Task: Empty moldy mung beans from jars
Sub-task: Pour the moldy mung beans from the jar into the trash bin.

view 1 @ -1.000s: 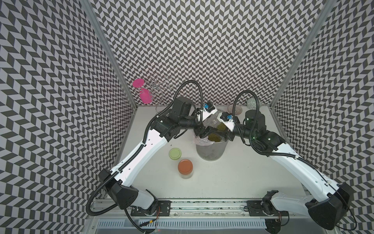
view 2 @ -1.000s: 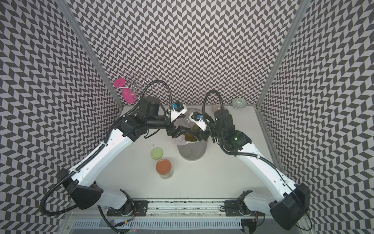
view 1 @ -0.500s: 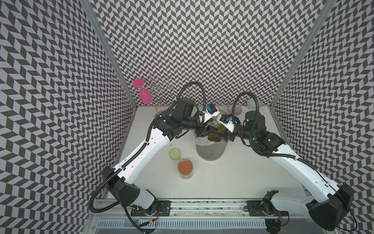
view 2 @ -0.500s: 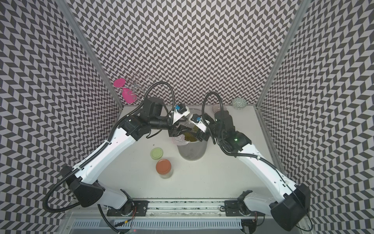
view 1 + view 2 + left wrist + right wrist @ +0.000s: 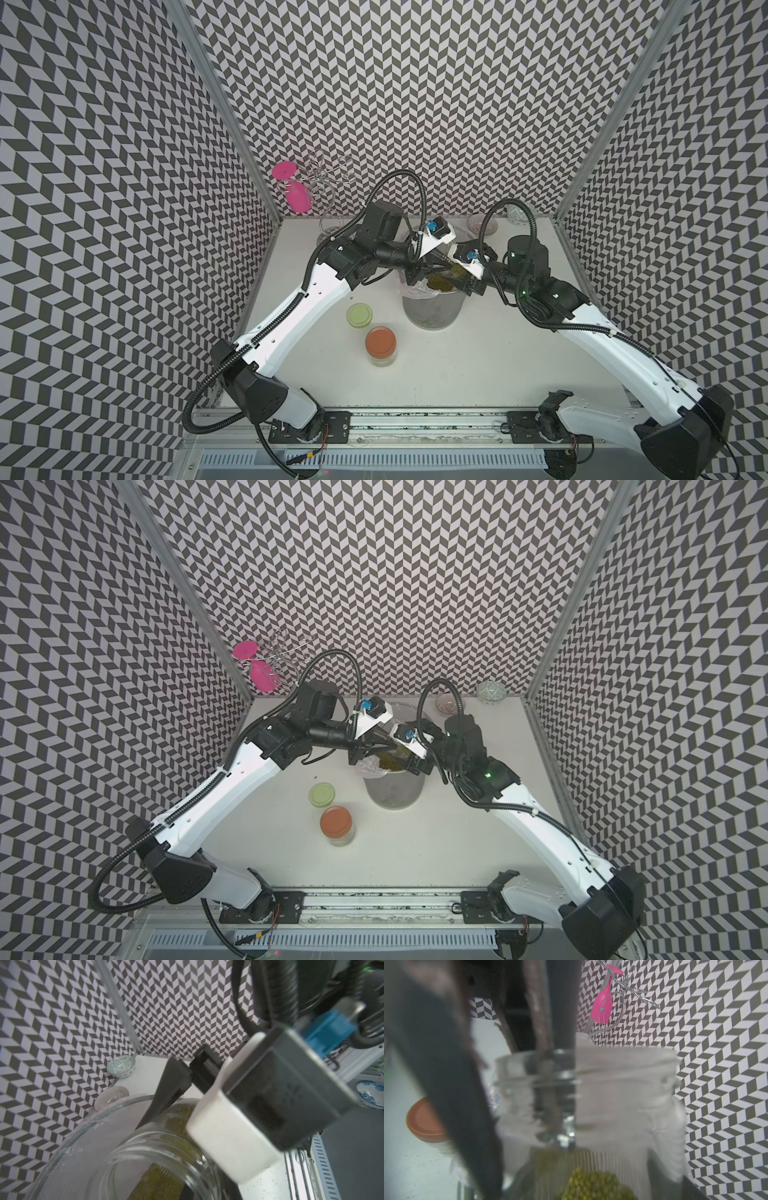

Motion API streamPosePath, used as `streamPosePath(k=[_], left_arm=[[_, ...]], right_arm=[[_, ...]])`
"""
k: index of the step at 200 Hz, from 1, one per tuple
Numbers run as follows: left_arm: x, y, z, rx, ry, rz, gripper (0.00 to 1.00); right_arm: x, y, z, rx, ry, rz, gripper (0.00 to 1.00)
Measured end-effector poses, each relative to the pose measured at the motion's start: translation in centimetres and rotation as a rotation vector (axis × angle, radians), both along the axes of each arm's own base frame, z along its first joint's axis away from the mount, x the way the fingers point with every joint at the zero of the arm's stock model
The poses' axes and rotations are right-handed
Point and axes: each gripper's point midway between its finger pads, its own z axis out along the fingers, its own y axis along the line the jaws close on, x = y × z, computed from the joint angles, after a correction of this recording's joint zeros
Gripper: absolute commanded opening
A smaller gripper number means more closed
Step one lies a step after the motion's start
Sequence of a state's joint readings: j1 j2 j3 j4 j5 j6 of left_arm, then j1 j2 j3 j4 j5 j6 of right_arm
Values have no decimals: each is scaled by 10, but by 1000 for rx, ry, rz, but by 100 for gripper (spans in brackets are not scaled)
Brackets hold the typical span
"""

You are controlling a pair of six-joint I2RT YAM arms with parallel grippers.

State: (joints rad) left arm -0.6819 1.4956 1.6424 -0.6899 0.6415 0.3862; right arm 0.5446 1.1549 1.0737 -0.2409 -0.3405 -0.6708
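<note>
The mung beans [image 5: 591, 1185] lie heaped in the open jar [image 5: 623, 1095], which I hold tipped over the bin.

The table [image 5: 519, 353] carries everything, and nothing standing on it has shifted in the last second. The grey, plastic-lined bin [image 5: 432, 309] stands at mid-table, rather nearer the far edge than the front edge, where it was before.

My right hand [image 5: 455, 279] is spread wide round the glass of the open jar. The jar's mouth slants up toward my left side, above the bin's rim. That grip and tilt look the same as a second ago.

My left hand [image 5: 438, 264] is what has changed. Its jaws stood apart a second ago and have now closed right up, and my left arm [image 5: 299, 307] has pushed a little farther in over the bin. Its fingers [image 5: 544, 1028] meet the jar's mouth, and one seems to reach inside the glass. Whether they pinch the rim I cannot tell.

The orange-capped jar [image 5: 380, 343] stands left of the bin, toward the front edge, unmoved. The pale green lid [image 5: 360, 314] lies flat just beyond it, between it and my left arm, also unmoved.
</note>
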Motion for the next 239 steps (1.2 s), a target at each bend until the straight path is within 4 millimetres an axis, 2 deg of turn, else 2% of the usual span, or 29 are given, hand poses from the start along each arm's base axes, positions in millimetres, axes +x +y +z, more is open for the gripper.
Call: streamPosePath(k=[19, 32, 40, 57, 70, 114, 126, 152, 196, 221, 239], left_arm=[[-3, -2, 1, -3, 1, -10, 8], [-4, -2, 1, -3, 1, -12, 13], [-4, -3, 1, -3, 0, -13, 21], [0, -2, 0, 4, -7, 15, 48], [6, -1, -1, 14, -19, 42, 58], [13, -1, -2, 36, -64, 86, 59], [13, -2, -2, 39, -71, 87, 57], [8, -6, -2, 42, -79, 70, 37], [-4, -12, 3, 21, -92, 10, 10], [-5, -12, 3, 22, -87, 12, 0], [-5, -11, 3, 23, -83, 14, 0]], right_arm=[[-3, -2, 2, 0, -32, 5, 59], [-3, -2, 3, 4, -45, 6, 58], [-4, -2, 3, 6, -52, 6, 58], [-4, -3, 6, 24, -52, -2, 58], [-6, -4, 10, 35, -52, -4, 58], [-9, -3, 11, 59, -29, 9, 58], [-11, -2, 12, 64, -24, 17, 58], [-11, -2, 12, 71, -16, 20, 58], [-12, -2, 11, 46, -44, 41, 58], [-12, -2, 11, 40, -53, 47, 58], [-12, -2, 11, 36, -59, 49, 60]])
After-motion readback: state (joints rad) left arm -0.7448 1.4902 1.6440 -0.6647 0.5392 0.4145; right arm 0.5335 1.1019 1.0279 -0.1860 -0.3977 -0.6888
